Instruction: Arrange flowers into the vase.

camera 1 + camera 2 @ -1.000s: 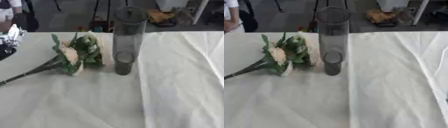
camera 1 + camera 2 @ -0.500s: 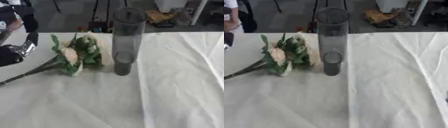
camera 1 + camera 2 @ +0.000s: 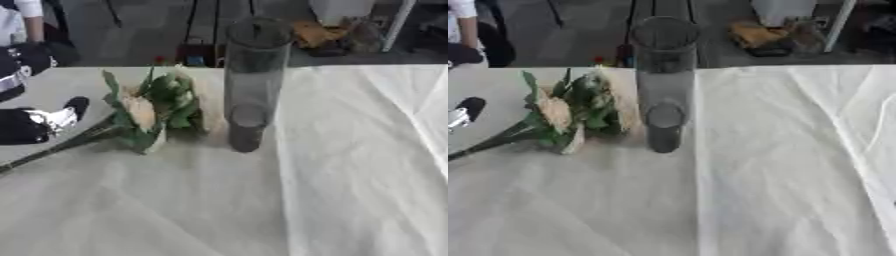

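- Since the earlier frames, the left hand (image 3: 39, 122) had come in from the left edge and reached further over the table toward the flowers (image 3: 153, 107), while the flowers and the vase (image 3: 249, 82) lay where they had been.
- The flowers lay on their side on the white tablecloth (image 3: 350, 175), just left of the vase, with pale cream blooms among green leaves.
- Their dark stem (image 3: 52, 150) ran down and left from the leaves toward the left edge of the table.
- The vase was a tall, clear, grey-tinted cylinder that stood upright near the middle of the table, with nothing inside it.
- Leaves of the bunch reached close to the vase's lower part; whether they touched it could not be told.
- The left hand, black with a silver part, hovered just left of the leaves and above the stem, one dark fingertip pointing toward the bunch.
- It held nothing, but whether its fingers were straight or curled could not be told.
- The right hand showed in neither view.
- The tablecloth covered the whole table and had long creases on its right side.
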`<state>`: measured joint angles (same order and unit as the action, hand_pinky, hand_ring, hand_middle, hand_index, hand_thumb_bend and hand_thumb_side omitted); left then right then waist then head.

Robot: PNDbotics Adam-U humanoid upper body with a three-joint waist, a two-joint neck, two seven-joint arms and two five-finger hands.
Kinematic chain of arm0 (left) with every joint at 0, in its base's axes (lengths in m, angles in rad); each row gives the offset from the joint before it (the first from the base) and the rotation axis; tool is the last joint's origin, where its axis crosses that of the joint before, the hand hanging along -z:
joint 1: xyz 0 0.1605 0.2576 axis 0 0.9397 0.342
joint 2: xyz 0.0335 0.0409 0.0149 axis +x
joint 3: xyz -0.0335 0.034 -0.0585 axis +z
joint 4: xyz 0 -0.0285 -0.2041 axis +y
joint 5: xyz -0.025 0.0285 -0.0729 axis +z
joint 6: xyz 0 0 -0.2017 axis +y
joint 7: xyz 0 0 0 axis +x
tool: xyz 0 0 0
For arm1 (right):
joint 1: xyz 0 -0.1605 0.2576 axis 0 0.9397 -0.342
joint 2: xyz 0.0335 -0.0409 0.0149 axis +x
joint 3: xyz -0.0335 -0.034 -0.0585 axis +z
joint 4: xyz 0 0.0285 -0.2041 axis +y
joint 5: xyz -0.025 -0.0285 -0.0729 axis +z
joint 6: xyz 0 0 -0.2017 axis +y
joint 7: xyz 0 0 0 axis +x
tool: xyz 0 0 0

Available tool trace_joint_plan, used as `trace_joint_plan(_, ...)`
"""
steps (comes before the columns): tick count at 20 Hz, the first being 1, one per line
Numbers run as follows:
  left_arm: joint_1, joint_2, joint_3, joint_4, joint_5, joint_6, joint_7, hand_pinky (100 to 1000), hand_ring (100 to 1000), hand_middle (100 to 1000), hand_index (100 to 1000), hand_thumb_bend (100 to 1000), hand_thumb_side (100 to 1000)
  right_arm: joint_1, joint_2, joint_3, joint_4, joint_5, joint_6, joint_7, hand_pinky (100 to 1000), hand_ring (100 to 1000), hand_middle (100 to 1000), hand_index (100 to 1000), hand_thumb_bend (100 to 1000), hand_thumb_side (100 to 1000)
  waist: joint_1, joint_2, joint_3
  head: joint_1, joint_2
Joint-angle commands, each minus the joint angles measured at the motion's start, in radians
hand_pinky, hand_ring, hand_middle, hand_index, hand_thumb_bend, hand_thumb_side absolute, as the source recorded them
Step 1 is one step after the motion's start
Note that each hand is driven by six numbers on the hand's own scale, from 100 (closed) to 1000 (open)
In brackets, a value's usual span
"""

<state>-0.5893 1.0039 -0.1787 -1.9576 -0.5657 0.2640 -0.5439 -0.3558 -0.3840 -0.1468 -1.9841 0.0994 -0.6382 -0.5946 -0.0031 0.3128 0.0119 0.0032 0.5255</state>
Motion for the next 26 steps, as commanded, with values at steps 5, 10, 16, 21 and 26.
trace_joint_plan(5,-0.063,0.029,-0.055,0.091,-0.023,0.015,-0.075,893,981,975,1000,341,825,-0.009,-0.030,0.001,-0.016,-0.003,-0.059,-0.060,725,806,657,877,100,1000,0.006,-0.018,-0.010,0.009,-0.015)
trace_joint_plan(10,-0.094,0.009,-0.095,0.165,-0.013,0.062,-0.122,877,972,1000,1000,403,778,-0.011,-0.028,0.002,-0.016,-0.003,-0.056,-0.061,726,806,655,878,100,1000,0.010,-0.015,-0.016,0.011,-0.020)
trace_joint_plan(16,-0.120,-0.011,-0.124,0.239,-0.037,0.127,-0.145,889,987,1000,1000,493,822,-0.012,-0.026,0.003,-0.016,-0.001,-0.052,-0.062,726,807,653,878,100,1000,0.013,-0.012,-0.020,0.016,-0.025)
trace_joint_plan(21,-0.140,-0.030,-0.141,0.302,-0.064,0.134,-0.152,886,988,1000,1000,478,827,-0.013,-0.024,0.004,-0.016,0.002,-0.050,-0.063,726,807,651,878,100,1000,0.014,-0.009,-0.024,0.021,-0.029)
trace_joint_plan(26,-0.155,-0.049,-0.159,0.355,-0.097,0.124,-0.144,882,986,1000,1000,496,818,-0.013,-0.023,0.005,-0.016,0.004,-0.049,-0.065,727,807,650,877,100,1000,0.014,-0.006,-0.028,0.025,-0.034)
